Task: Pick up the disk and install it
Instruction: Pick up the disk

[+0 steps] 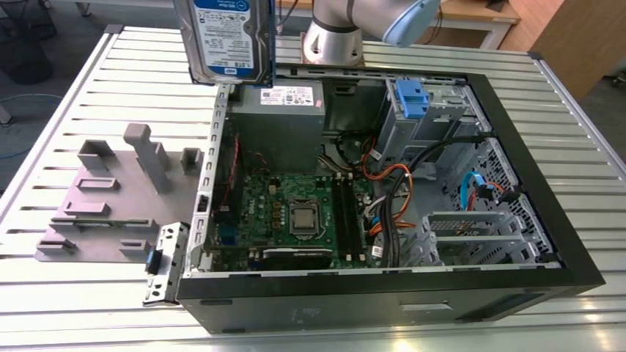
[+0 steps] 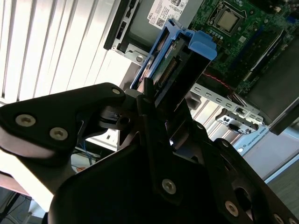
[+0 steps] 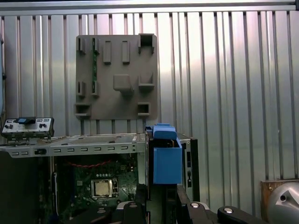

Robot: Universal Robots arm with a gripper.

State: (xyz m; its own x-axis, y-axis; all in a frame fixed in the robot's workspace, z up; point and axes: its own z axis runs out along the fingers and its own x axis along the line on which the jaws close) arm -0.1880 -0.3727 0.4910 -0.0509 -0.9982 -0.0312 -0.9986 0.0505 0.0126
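Disk [image 1: 230, 37] is off the table [image 1: 78, 110]. It hangs label-out above the far edge, over the corner of the open computer case [image 1: 553, 220] on the exterior view's left, just above the grey power-supply box [image 1: 278, 121]. The gripper [image 2: 163, 100] is clamped on it: in the second wrist view its black fingers [image 2: 145, 100] press the two broad faces, with the drive standing edge-on between them.

I judge it dense and fully rigid for its size — a metal slab that will not flex. Its faces are smooth, though, so it could creep in the pads if the hold slackens. I'd treat it as shock-sensitive, and the connector showing at its end is no place for force. The flat faces or the long edges are the sound holds. The blue plastic rails [image 3: 167, 163] look thin and springy — I would not load them.

Around it I see ribbed aluminium slats on the table and a matte grey moulded fixture plate [image 1: 108, 198] toward the table edge on the exterior view's left. The case has sheet-metal walls, with a green motherboard [image 1: 293, 213] and loose cable bundles inside.
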